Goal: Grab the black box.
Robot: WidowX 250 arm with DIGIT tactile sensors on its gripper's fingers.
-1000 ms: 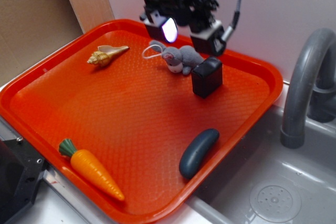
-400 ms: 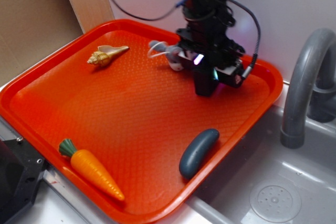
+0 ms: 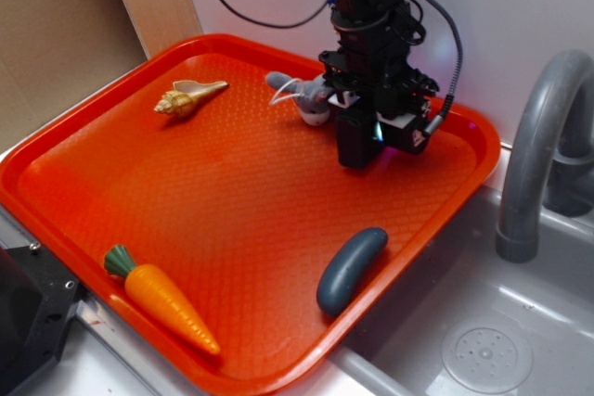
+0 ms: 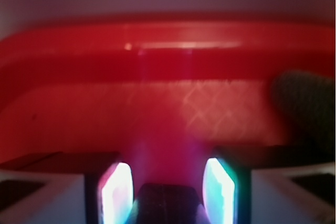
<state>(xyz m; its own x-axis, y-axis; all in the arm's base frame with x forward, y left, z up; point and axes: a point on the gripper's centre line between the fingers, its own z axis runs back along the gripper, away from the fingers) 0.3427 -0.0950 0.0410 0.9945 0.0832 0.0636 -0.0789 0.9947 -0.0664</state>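
Note:
The black box [image 3: 354, 144] stands upright on the orange tray [image 3: 139, 192], near its far right corner. My gripper [image 3: 369, 127] has come down over the box, a finger on each side of it. In the wrist view the box's dark top [image 4: 168, 205] sits between the two glowing pads [image 4: 118, 192], with a pad against it on either side. The gripper [image 4: 168, 192] is closed on the box.
A grey plush bunny [image 3: 311, 99] lies just left of the gripper, partly hidden by it. On the tray are also a shell [image 3: 190, 96], a carrot [image 3: 162, 299] and a dark blue-grey pebble [image 3: 351, 269]. A grey faucet [image 3: 538, 155] and sink [image 3: 483, 340] are at right.
The gripper came down from above the bunny and box and now straddles the box. The box has stayed in about the same place.

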